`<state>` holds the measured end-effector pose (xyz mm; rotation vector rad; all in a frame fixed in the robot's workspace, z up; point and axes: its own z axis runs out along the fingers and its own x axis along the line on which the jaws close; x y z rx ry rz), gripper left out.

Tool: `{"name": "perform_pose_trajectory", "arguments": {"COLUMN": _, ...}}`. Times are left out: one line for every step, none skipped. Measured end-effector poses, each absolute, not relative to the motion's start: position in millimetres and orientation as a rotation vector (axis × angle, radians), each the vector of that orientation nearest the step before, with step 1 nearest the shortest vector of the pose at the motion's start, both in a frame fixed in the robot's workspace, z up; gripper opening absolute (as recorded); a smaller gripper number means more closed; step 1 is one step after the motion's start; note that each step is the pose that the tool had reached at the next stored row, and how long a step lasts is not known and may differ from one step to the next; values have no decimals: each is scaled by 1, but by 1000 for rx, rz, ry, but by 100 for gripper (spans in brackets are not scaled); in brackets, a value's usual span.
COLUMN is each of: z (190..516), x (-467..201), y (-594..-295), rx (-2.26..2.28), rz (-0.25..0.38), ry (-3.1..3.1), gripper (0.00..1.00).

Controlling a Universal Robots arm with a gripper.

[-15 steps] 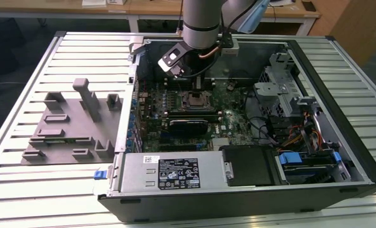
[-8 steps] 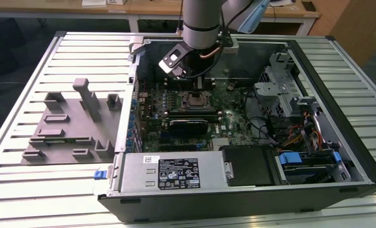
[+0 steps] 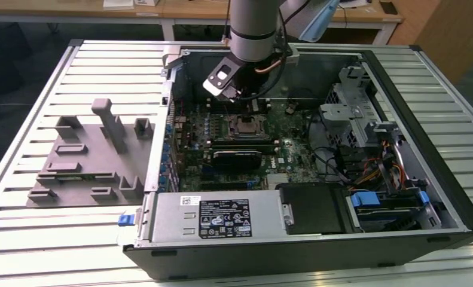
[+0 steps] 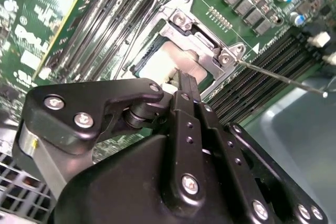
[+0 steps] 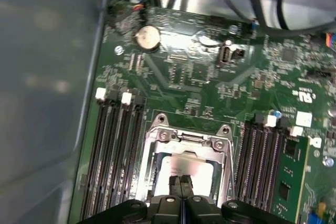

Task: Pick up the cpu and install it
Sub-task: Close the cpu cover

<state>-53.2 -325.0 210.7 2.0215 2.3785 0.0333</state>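
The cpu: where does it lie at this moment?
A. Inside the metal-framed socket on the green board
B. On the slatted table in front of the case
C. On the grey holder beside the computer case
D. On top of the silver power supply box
A: in the first wrist view the cpu lies flat inside the socket frame, directly under the gripper.

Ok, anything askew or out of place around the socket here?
Nothing looks damaged or spilled. The cpu lies inside the socket frame under the shut gripper; whether it sits square I cannot tell. The socket's thin lever juts out over the memory slots, apparently unlatched.
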Motion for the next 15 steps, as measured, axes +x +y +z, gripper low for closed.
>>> {"name": "perform_pose_trajectory", "arguments": {"z": 211, "x": -53, "y": -325, "rx": 2000, "rz": 34, "ry": 2397, "gripper": 11}}
{"name": "perform_pose_trajectory", "arguments": {"z": 211, "x": -53, "y": -325, "rx": 1979, "rz": 34, "ry": 2415, "gripper": 11}}
{"name": "perform_pose_trajectory", "arguments": {"z": 211, "x": -53, "y": -325, "rx": 1957, "rz": 34, "ry": 2433, "gripper": 11}}
{"name": "perform_pose_trajectory", "arguments": {"z": 211, "x": -53, "y": -325, "rx": 1935, "rz": 34, "ry": 2450, "gripper": 11}}
{"name": "perform_pose_trajectory", "arguments": {"z": 211, "x": -53, "y": -325, "rx": 1913, "rz": 35, "ry": 2468, "gripper": 11}}
{"name": "perform_pose_trajectory", "arguments": {"z": 211, "x": -53, "y": -325, "rx": 1891, "rz": 35, "ry": 2485, "gripper": 11}}
{"name": "perform_pose_trajectory", "arguments": {"z": 211, "x": -53, "y": -325, "rx": 1867, "rz": 35, "ry": 2504, "gripper": 11}}
{"name": "perform_pose_trajectory", "arguments": {"z": 211, "x": -53, "y": -325, "rx": 1844, "rz": 35, "ry": 2520, "gripper": 11}}
{"name": "perform_pose_trajectory", "arguments": {"z": 211, "x": -53, "y": -325, "rx": 1822, "rz": 36, "ry": 2537, "gripper": 11}}
{"name": "perform_pose_trajectory", "arguments": {"z": 211, "x": -53, "y": -325, "rx": 1799, "rz": 36, "ry": 2553, "gripper": 11}}
{"name": "perform_pose_trajectory", "arguments": {"z": 211, "x": -53, "y": -325, "rx": 1776, "rz": 36, "ry": 2570, "gripper": 11}}
{"name": "perform_pose_trajectory", "arguments": {"z": 211, "x": -53, "y": -325, "rx": 1753, "rz": 36, "ry": 2586, "gripper": 11}}
{"name": "perform_pose_trajectory", "arguments": {"z": 211, "x": -53, "y": -325, "rx": 1730, "rz": 37, "ry": 2602, "gripper": 11}}
{"name": "perform_pose_trajectory", "arguments": {"z": 211, "x": -53, "y": -325, "rx": 1705, "rz": 37, "ry": 2618, "gripper": 11}}
{"name": "perform_pose_trajectory", "arguments": {"z": 211, "x": -53, "y": -325, "rx": 1681, "rz": 37, "ry": 2633, "gripper": 11}}
